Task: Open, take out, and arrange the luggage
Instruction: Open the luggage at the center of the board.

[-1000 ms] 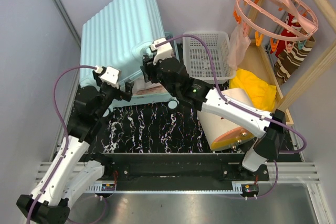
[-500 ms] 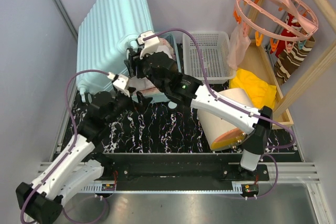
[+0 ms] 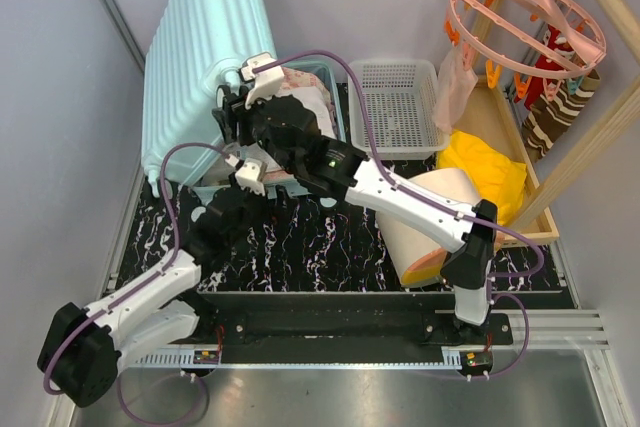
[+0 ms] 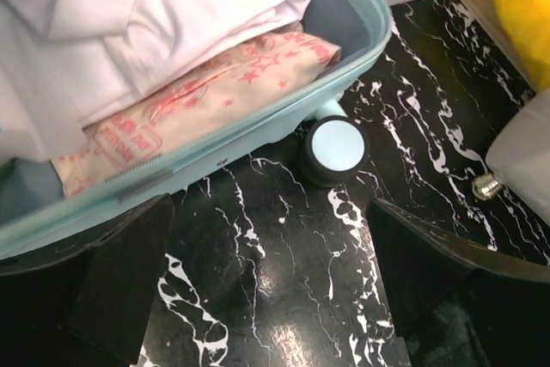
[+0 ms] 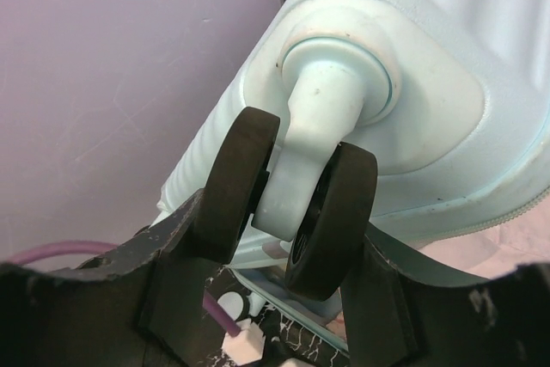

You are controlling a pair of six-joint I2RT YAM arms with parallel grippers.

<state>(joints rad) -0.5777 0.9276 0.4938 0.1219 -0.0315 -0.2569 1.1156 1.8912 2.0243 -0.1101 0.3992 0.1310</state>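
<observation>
At the raised lid (image 3: 195, 57) of the open luggage (image 4: 369, 36), my right fingers (image 5: 172, 272) clamp a wheel (image 5: 331, 212).
Left fingers (image 4: 120, 272) spread wide above the table (image 4: 284, 298).

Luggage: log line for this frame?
luggage lid near upright | right gripper clamped on lid caster | left gripper open beside base wheel | folded clothes inside

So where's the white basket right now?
In the top view, the basket sits at the back of the table, right of centre, between the open luggage on its left and the yellow cloth on its right.
</observation>
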